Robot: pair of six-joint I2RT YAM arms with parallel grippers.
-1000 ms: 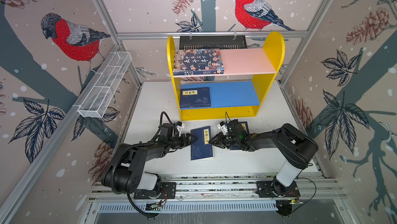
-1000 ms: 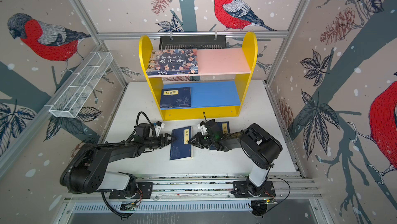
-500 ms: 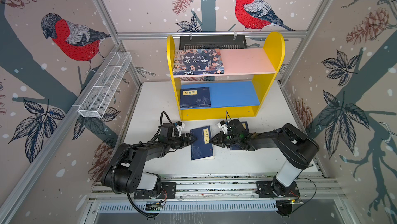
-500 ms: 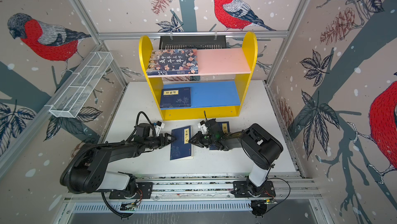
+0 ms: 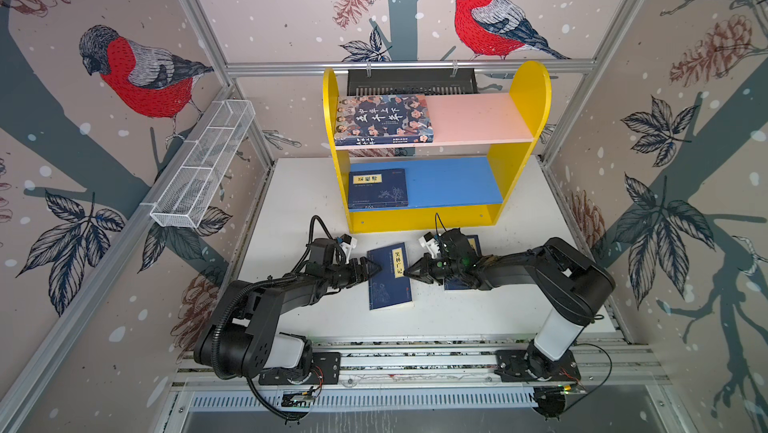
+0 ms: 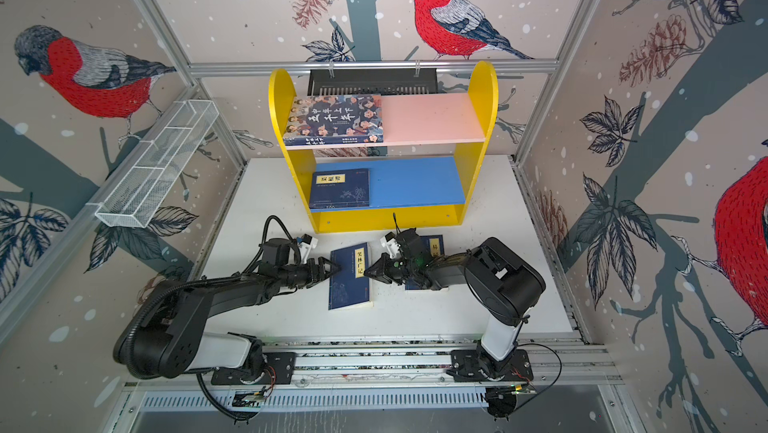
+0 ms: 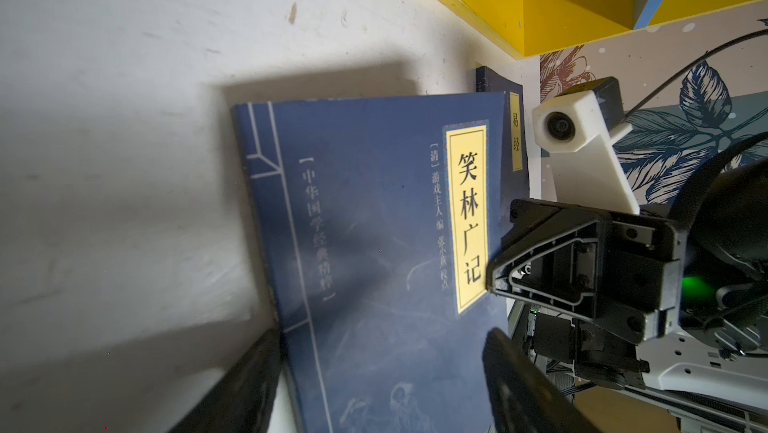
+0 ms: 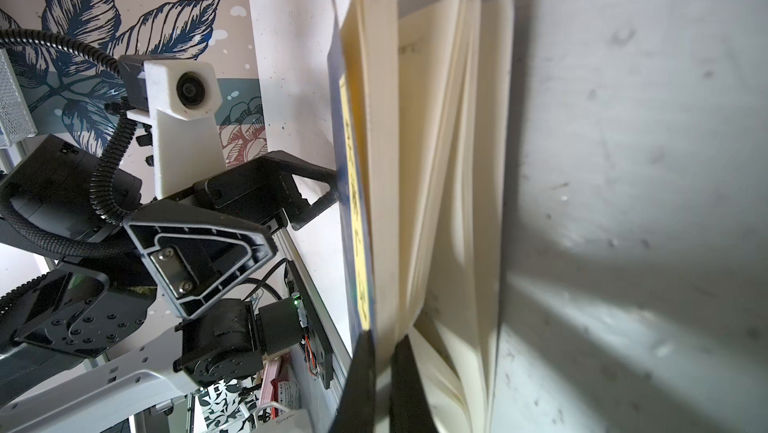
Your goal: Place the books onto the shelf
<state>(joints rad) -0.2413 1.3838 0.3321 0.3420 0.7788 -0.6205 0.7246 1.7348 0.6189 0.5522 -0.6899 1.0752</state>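
Clearly the weak point is the grip of the right hand [image 5: 409, 272]. It is closed on the right edge of the navy book [image 5: 388, 277], which lies on the tabletop [image 5: 299, 194] just in front of the shelf [image 5: 424, 221]. In the right wrist view its fingers [image 8: 357, 389] seem to pinch only the cover and some sheets, while the other pages [image 8: 449, 161] fan out loose. If it lifts like this, I think the book can fall open, hang from a few sheets, and then slip out or tear. The left hand [image 5: 371, 269] is open at the opposite, left edge and holds nothing. If it closes late or too low, it may push the book to the right instead of supporting it. A second navy book [image 5: 475, 242] lies partly under the right arm, so a wide swing could drag it. On the shelf, the big book with faces [image 5: 384, 119] and one more navy book [image 5: 378, 188] fill the left parts of both boards. A hanging open book may catch on their front edges.
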